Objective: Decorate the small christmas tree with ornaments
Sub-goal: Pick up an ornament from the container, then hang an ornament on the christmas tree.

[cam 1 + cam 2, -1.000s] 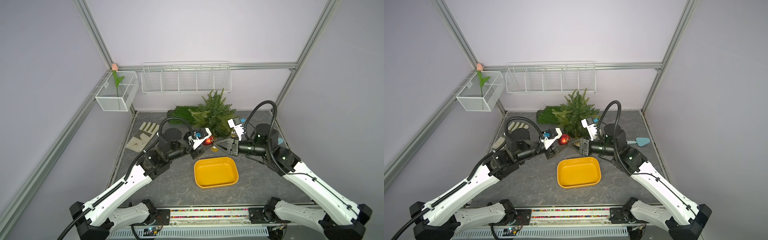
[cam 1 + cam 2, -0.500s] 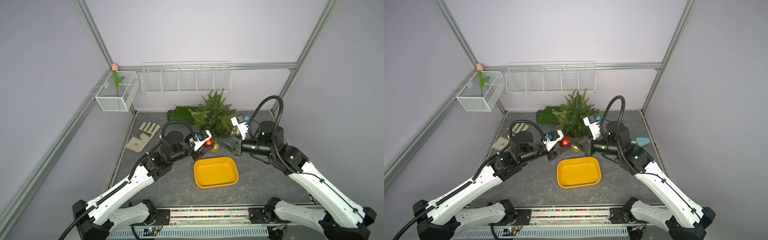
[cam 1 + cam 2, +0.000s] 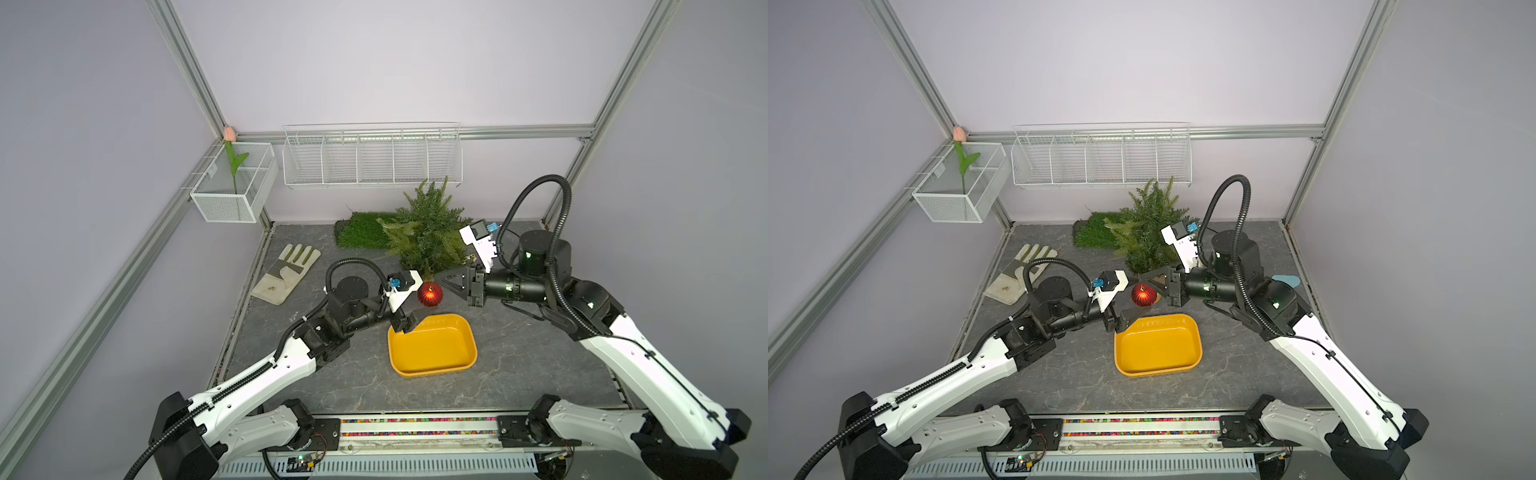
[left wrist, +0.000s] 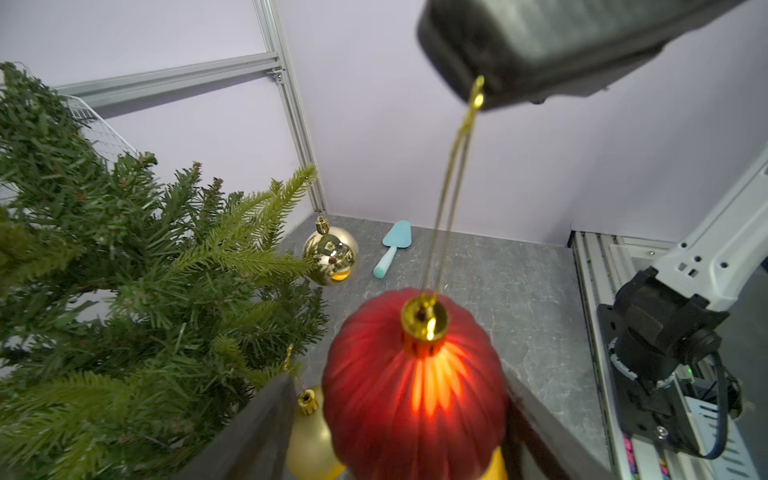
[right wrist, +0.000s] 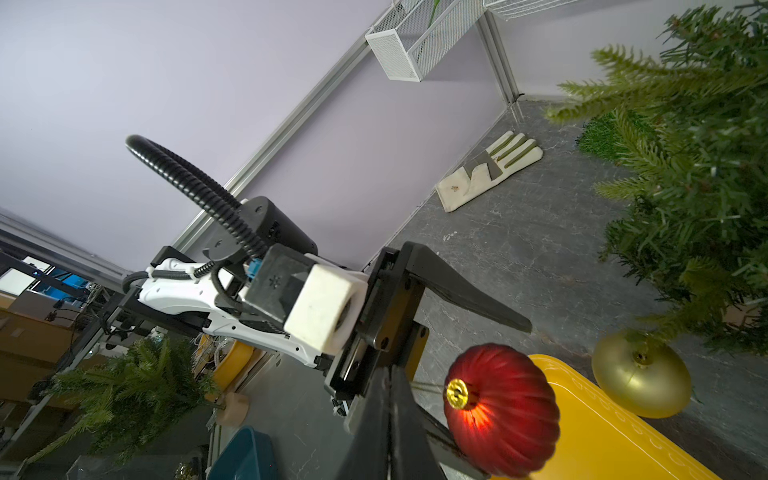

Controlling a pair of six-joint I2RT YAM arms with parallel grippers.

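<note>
step: hanging ribbed glossy red ball ornament [image 3: 430, 294] on small green artificial christmas tree [image 3: 428, 232]
R gripper [image 3: 444, 279]: jaws closed, pinching thin gold hanging loop [image 4: 457, 166] near its top end — ball dangling below, in front of tree base, near far rim of yellow plastic tray [image 3: 469, 332]
L gripper [image 3: 409, 324]: jaws wide apart, one finger each side of red ball in L wrist view, gripping nothing; touching ball or not, cannot tell
other ornaments: matte gold ball [image 5: 642, 374] under low branches; shiny mirror-gold ball [image 4: 330, 255] at tree's far side, hung or resting on floor cannot tell
how-to: keep pinch firm, loop thin & prob. slippery; lift slow to limit swing; pick a free stiff branch tip on near side, away from both gold balls; pass loop's open part over tip, slide inward before letting go
L side: back off clear of ball, or steady the branch
risk: swing knocking matte gold ball — also soft branch sagging, loop slipping off
</note>
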